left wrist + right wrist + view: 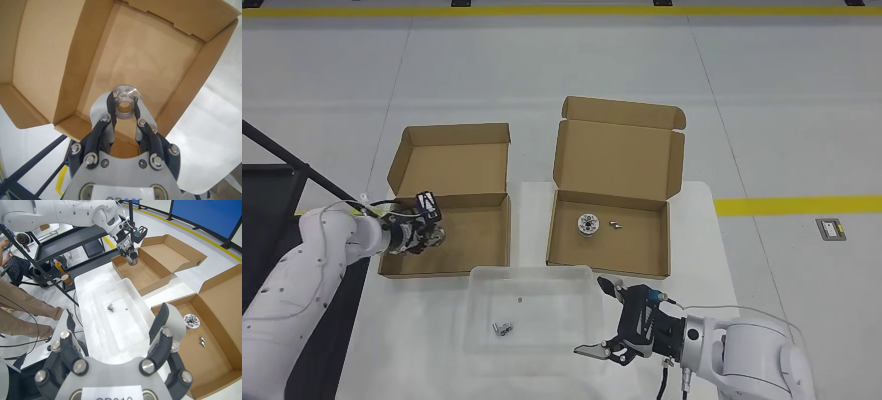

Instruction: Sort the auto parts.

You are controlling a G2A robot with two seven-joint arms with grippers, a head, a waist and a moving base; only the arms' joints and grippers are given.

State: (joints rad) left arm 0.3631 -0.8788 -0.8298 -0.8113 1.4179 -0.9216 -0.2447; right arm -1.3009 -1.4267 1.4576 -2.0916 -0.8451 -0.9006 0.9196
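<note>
**Top view.** The clear bin (552,315) is sitting at the near middle of the white table (694,215) and is serving as the reference.
- The left box (477,240) is lying open just beyond the bin's far left corner. The right box (627,250) is lying open just beyond its far right corner.
- The left gripper (432,238) is hanging over the left box, beyond the bin's left end, with a flanged hub (434,237) showing at its tip.
- The right gripper (597,318) is hovering at the bin's right end, its jaws standing wide apart with nothing between them.
- Inside the bin, a bracket (502,327) is lying towards the near wall and a small piece (517,297) towards the far wall.
- A disc (588,223) and two bolts (614,224) are lying in the right box, beyond the bin.

**Left wrist view.** The left gripper (123,99) is clamping the flanged hub (124,108).
- The ribbed pads (111,108) are pressing on the hub's neck from both sides.
- The flange is sitting just past the fingertips, and the bore is facing the camera.
- The hub is hanging over the left box (143,62) floor.

**Right wrist view.** The right gripper (115,313) is holding its jaws spread wide and empty over the bin's (136,292) end.
- The bracket (111,308) and the small piece (126,309) are lying on the bin floor beyond the fingers, touching neither.
- Past the bin's far end, the left gripper (132,260) is gripping the hub over the left box (149,275).
- Beside the bin, the disc (191,321) and the bolts (202,341) are lying apart in the right box (208,361).
</note>
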